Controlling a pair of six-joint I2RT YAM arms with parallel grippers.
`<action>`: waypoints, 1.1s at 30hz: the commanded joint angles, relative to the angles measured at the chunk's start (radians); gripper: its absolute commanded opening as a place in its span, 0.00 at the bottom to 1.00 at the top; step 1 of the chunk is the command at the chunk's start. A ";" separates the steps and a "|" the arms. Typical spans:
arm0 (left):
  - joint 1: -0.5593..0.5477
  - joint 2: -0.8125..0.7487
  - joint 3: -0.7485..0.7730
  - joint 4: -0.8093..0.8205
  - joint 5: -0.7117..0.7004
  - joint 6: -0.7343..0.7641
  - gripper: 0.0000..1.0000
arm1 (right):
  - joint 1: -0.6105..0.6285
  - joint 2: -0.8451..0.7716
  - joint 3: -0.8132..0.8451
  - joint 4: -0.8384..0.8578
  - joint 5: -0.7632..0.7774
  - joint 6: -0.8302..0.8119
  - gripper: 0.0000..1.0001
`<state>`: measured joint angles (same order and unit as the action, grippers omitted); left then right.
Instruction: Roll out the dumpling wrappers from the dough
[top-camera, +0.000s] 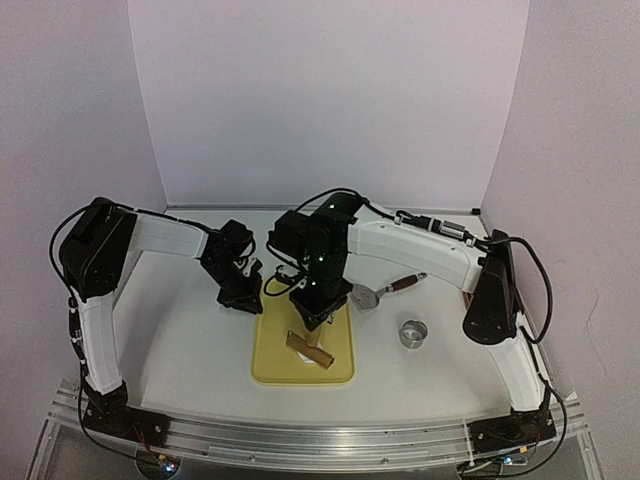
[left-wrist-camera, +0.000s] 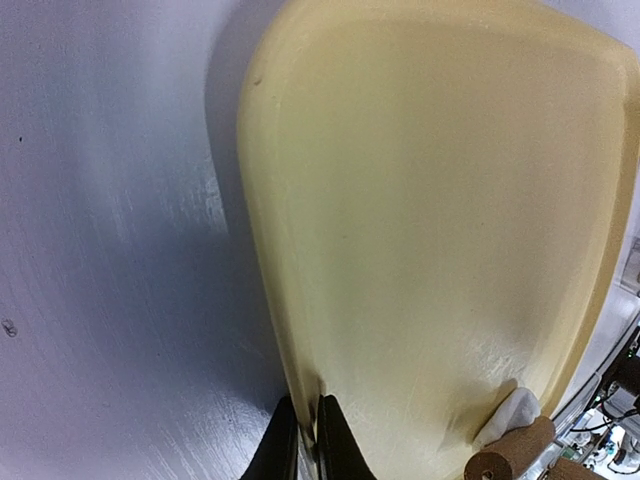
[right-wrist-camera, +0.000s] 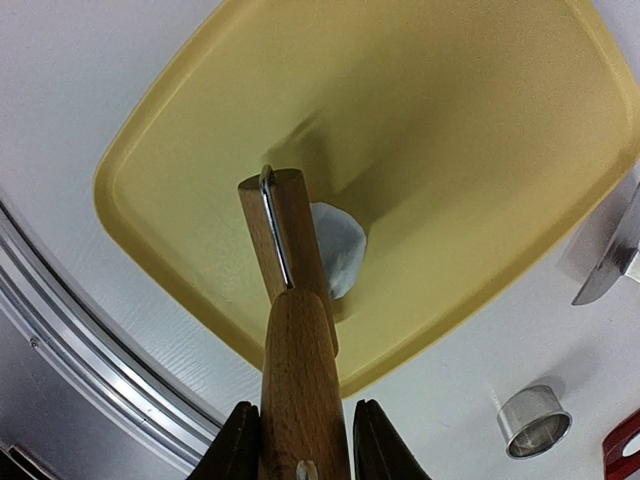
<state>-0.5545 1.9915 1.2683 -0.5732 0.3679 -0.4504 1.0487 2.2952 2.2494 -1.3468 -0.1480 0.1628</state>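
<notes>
- Black left pincer (left-wrist-camera: 307, 425) is pressed together on the rim of the yellow board (left-wrist-camera: 430, 220), near its far-left corner, probably to steady it on the worktop (top-camera: 180, 345).
- White dough (right-wrist-camera: 340, 255) lies on the near part of the board as one small lump, touching the roller. No dumpling wrappers show yet. It looks soft, light and sticky, and once thin it is likely to cling or tear, so I judge it better pressed from above than pinched.
- Wooden rolling pin (right-wrist-camera: 300, 350) is stiff. The right pincer (right-wrist-camera: 305, 445) pinches its handle, which is the sensible place to hold it.
- Spatula (top-camera: 388, 290) lies on the worktop just right of the board.
- Metal ring cutter (top-camera: 412, 332) stands further right and nearer the arms, apart from both.
</notes>
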 joint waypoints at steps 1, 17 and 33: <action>-0.010 0.049 0.002 -0.006 -0.022 0.045 0.00 | -0.050 0.121 -0.069 -0.082 0.101 0.030 0.00; -0.010 0.055 -0.006 0.018 -0.002 0.017 0.00 | -0.086 0.149 -0.171 0.038 -0.003 0.052 0.00; -0.014 0.043 -0.021 0.030 0.002 0.005 0.00 | -0.105 0.139 -0.211 0.132 -0.061 0.064 0.00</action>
<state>-0.5545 2.0022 1.2751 -0.5472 0.3820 -0.4891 0.9407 2.2857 2.1481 -1.2791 -0.3677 0.2157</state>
